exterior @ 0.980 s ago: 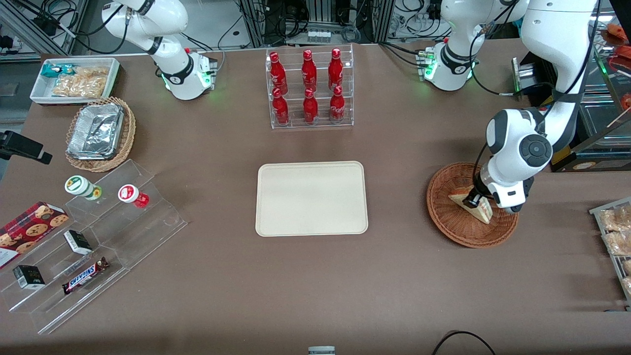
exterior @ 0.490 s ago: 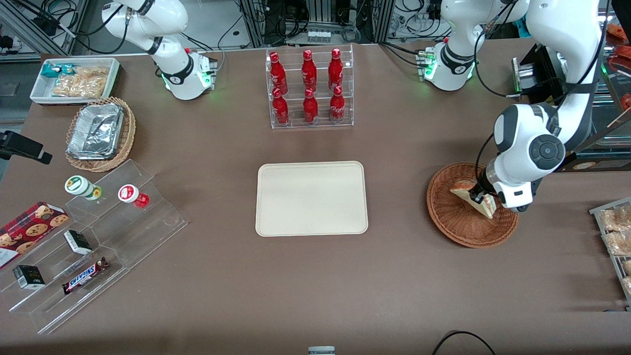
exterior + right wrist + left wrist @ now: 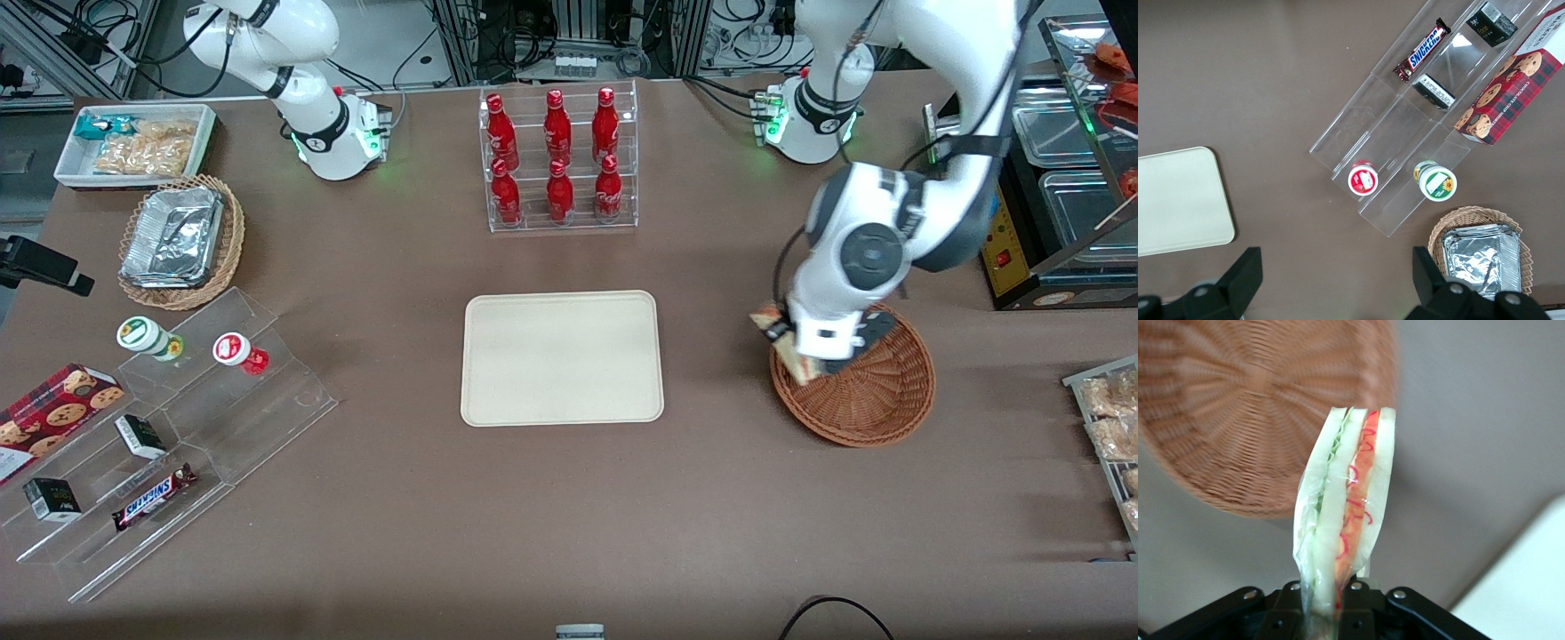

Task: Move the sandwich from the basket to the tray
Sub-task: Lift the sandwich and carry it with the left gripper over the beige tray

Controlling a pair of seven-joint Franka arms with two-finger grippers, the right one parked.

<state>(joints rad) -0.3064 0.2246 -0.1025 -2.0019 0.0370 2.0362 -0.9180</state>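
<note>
My gripper (image 3: pixel 788 342) is shut on the clear-wrapped sandwich (image 3: pixel 787 352), a pale wedge with red and green filling. It hangs in the air above the rim of the reddish-brown wicker basket (image 3: pixel 876 391), on the side toward the tray. In the left wrist view the sandwich (image 3: pixel 1348 500) stands edge-on between the black fingers (image 3: pixel 1288 607), with the basket (image 3: pixel 1258 407) below it and a corner of the tray (image 3: pixel 1525 580) showing. The cream-beige tray (image 3: pixel 562 357) lies flat in the middle of the table with nothing on it.
A clear rack of red bottles (image 3: pixel 558 158) stands farther from the camera than the tray. Toward the parked arm's end are a tan basket of foil containers (image 3: pixel 180 240), a white snack bin (image 3: pixel 133 142) and clear tiered shelves (image 3: pixel 169 427). A wire rack of baked goods (image 3: pixel 1111 427) sits at the working arm's end.
The gripper has lifted the sandwich out of the basket's middle and carried it toward the tray, to above the basket's rim. The basket bowl is now bare.
</note>
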